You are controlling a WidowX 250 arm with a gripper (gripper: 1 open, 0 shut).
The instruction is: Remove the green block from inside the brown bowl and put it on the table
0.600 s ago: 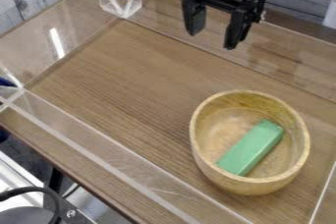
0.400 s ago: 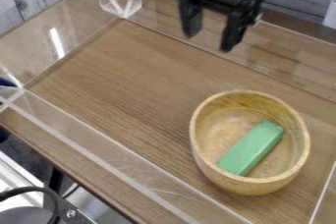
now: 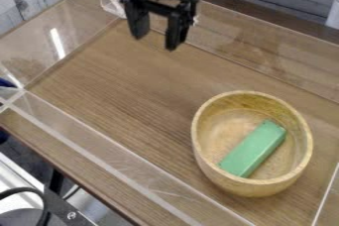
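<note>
Between the two dark fingertips lies nothing but air; they stand wide apart over the far part of the table, with no block in their grip, and their outlines are a little blurred. Beyond them and to one side rises a small clear plastic piece, near enough that the first part of any travel should lead away from it. Nearer the camera than the fingers, and off toward the right of the view, sits the brown bowl, well apart from them. Inside it rests the green block, lying flat on the bottom, its long side slanting across and one end close to the wall farthest from the fingers' side. The step in hand, as I judge it, is the approach: carry the open fingers across at a height that will pass over the bowl's thick rim, and settle them above the block before any lowering. Turn them so that they close across its narrow width, near its middle; a grip on one end would likely let it tilt. Lower straight down, since a slanting descent could catch the rim and drag the bowl. The block looks firm and plain-sided, so a square, steady squeeze ought to serve; then lift it clear of the rim before moving sideways to bare wood.
</note>
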